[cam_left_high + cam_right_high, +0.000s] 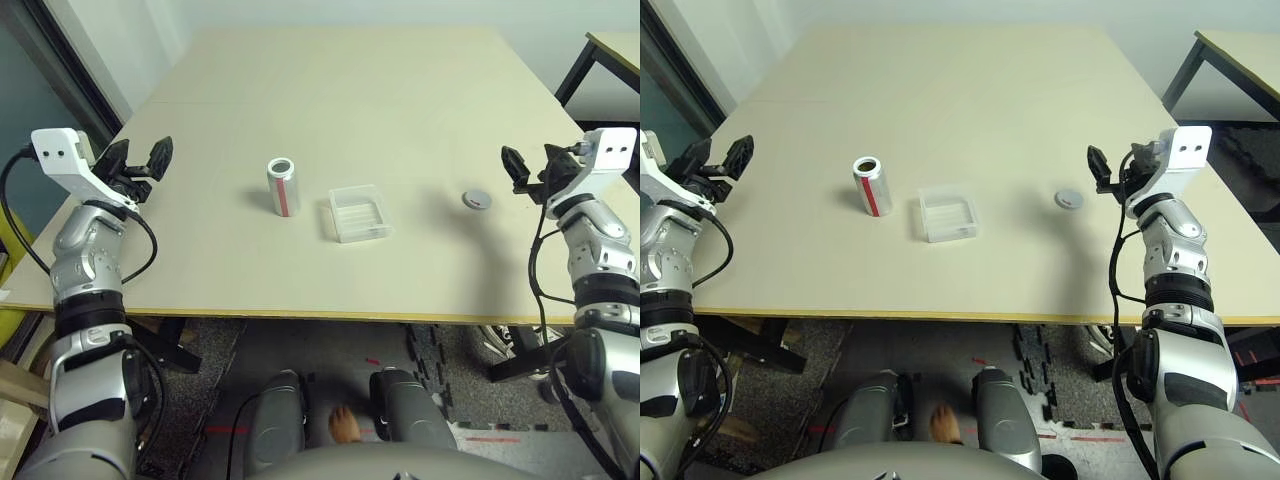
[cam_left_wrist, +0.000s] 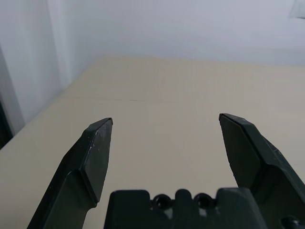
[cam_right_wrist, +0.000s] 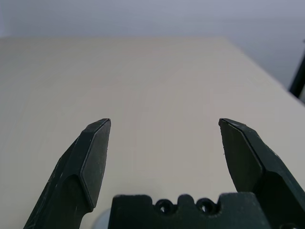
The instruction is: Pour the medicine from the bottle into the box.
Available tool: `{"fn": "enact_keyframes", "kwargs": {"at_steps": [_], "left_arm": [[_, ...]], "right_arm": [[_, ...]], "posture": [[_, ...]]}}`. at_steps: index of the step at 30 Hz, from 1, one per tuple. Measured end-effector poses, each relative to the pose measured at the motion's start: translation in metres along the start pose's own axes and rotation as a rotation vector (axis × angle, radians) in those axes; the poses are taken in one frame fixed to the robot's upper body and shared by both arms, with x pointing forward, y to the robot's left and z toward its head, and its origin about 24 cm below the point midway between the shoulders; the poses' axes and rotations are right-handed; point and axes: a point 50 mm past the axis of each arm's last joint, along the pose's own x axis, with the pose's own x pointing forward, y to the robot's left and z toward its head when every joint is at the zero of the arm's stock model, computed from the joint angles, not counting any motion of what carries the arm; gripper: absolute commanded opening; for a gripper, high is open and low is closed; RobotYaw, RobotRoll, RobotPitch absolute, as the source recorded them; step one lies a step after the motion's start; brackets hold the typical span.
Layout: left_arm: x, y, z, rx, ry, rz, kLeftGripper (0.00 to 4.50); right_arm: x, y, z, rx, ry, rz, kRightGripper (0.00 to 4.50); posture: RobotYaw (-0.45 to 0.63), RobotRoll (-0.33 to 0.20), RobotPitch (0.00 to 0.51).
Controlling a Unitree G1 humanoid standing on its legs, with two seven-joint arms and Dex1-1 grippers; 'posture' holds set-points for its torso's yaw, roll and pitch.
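Observation:
The silver-grey bottle with a red stripe stands upright near the table's middle, its top open. Just right of it lies the clear box, a shallow ridged tray with nothing visible in it. The grey round cap rests on the table farther right. My left gripper hovers open over the table's left edge, well left of the bottle. My right gripper is open too, near the right edge, just right of the cap. In both wrist views bare tabletop lies between the open fingers.
The beige table stretches far back behind the objects. A second table with a dark frame stands at the back right. The floor and foam mats lie below the front edge.

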Motion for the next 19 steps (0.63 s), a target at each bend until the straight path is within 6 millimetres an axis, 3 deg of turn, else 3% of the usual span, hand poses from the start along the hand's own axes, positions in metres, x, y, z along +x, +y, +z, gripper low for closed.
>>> {"fn": "enact_keyframes", "kwargs": {"at_steps": [8,19], "left_arm": [[0.006,0.006,-0.003,-0.004,0.015,0.027,4.48],[0.012,0.005,-0.006,0.016,0.032,0.018,4.48]], "right_arm": [[-0.009,-0.017,-0.001,-0.015,0.018,-0.058,4.5],[-0.012,-0.02,-0.006,-0.008,0.039,-0.069,4.5]], "posture": [[-0.12,0.0,0.072],[-0.13,0.0,0.083]]}}
